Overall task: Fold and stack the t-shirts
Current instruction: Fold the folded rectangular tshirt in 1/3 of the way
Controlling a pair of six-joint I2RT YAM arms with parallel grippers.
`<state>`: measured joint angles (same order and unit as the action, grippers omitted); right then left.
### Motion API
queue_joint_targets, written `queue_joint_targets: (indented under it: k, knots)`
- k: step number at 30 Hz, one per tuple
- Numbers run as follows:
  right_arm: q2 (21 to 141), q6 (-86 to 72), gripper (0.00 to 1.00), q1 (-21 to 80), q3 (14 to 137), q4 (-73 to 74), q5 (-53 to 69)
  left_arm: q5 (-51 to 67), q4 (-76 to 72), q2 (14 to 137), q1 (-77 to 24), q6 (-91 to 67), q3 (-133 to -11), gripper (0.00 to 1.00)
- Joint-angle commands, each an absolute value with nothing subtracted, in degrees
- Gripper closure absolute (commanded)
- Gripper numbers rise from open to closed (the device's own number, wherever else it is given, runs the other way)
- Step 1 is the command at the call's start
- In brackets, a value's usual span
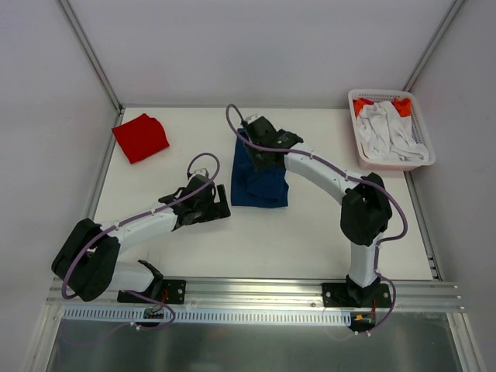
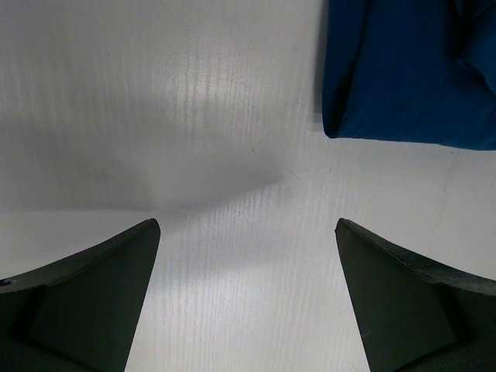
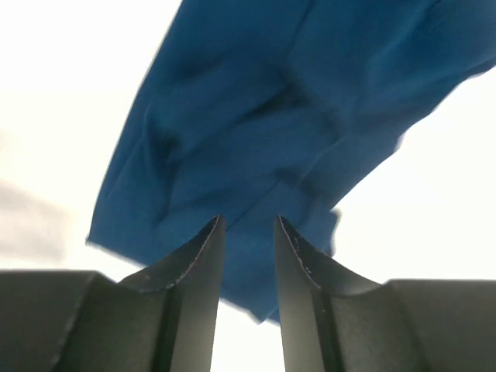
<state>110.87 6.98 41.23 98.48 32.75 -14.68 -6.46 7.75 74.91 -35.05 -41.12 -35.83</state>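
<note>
The navy blue t-shirt lies folded into a bundle in the middle of the table. My right gripper hovers over its far end. In the right wrist view, the right gripper is open a narrow gap, with the blue cloth showing beyond the fingers and nothing pinched. The red t-shirt lies folded at the far left corner. My left gripper rests low just left of the navy shirt. In the left wrist view, the left gripper is wide open over bare table, with the navy shirt's corner ahead to the right.
A white slatted basket at the far right corner holds white cloth and something orange. Frame posts rise at the back corners, and a metal rail runs along the near edge.
</note>
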Motion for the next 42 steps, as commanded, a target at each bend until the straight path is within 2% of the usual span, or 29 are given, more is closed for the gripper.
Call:
queue_joint_targets:
  k: [1,6,16,42]
  knots:
    - [108.11,4.14,0.66,44.81,93.35,32.7,-16.08,-6.15,7.21,72.95,-34.98,-41.57,-35.42,0.01]
    - [106.61,1.15,0.69,46.93,87.2,30.33,-15.29,-6.24,7.21,71.98,-34.98,-41.66,-34.81,0.01]
    - [105.21,0.17,0.7,48.43,81.66,28.13,-15.55,-6.33,7.29,70.93,-34.98,-41.84,-34.01,0.01]
    - [107.58,-1.06,0.68,48.69,77.17,22.68,-14.41,-6.33,7.3,67.85,-35.07,-42.36,-32.17,0.01]
